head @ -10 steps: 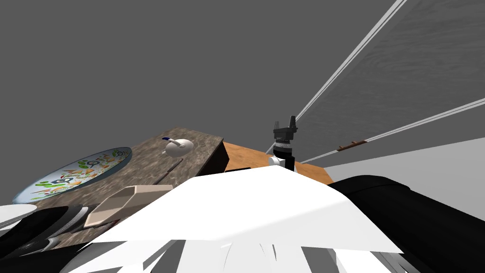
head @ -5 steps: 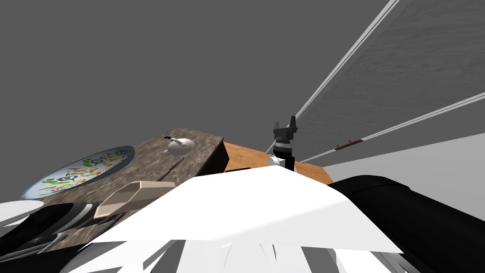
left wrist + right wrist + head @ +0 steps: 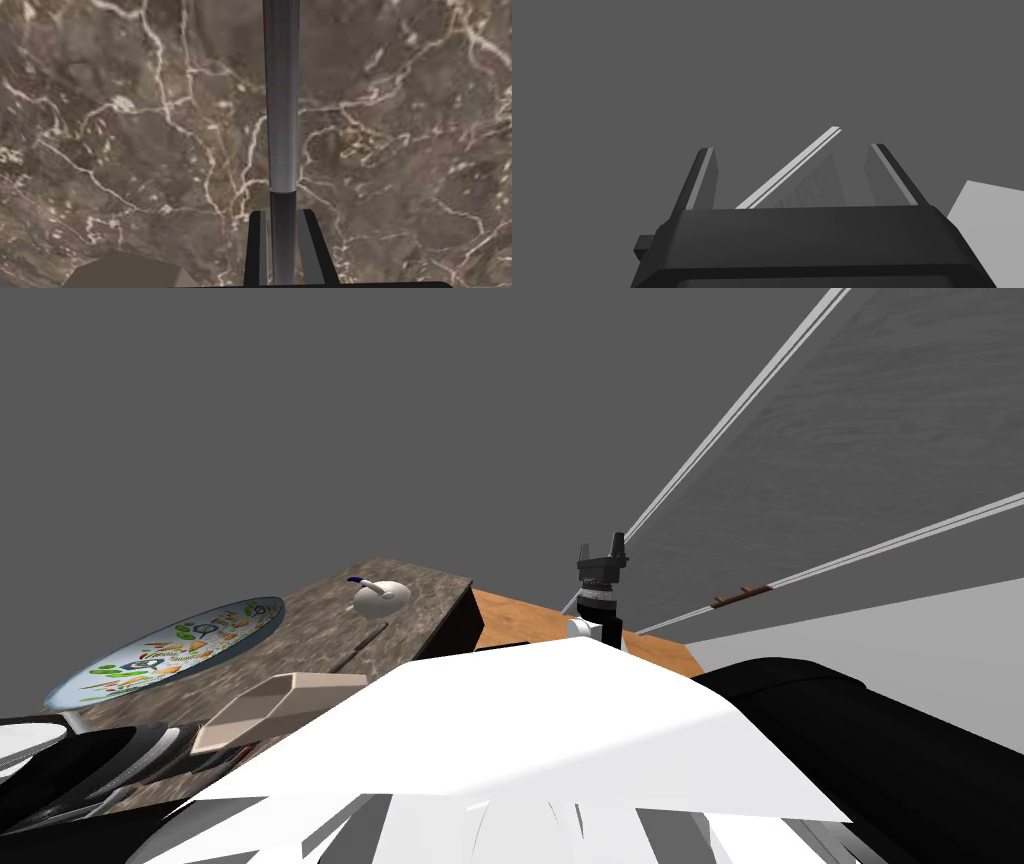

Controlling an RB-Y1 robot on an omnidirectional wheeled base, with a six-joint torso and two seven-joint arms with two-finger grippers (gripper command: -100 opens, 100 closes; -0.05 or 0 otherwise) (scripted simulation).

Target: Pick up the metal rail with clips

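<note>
Gripping the rail (image 3: 282, 100), the left gripper (image 3: 282, 213) has its two fingers (image 3: 256, 250) drawn together, and each one presses on a side of the rail's dark end. From there the rail runs straight away from the gripper as a grey, shiny bar over the brown marbled counter (image 3: 125, 150). I cannot tell if the bar touches the counter or hangs a little above it. A beige corner of the tray (image 3: 125, 270) is just beside the gripper.

Seen from the head, the rail is a thin dark line on the counter. It lies between the white jug (image 3: 378, 598), which is farther from me, and the tray, which is nearer. The patterned plate (image 3: 170, 650) lies on the same counter to the left of them, apart from the rail. The left arm is low on the left side, close to the tray.

The right gripper (image 3: 792, 147) is well apart from all this. It is held up over the wooden top (image 3: 520, 623) beside the counter, and its fingers stand wide apart.
</note>
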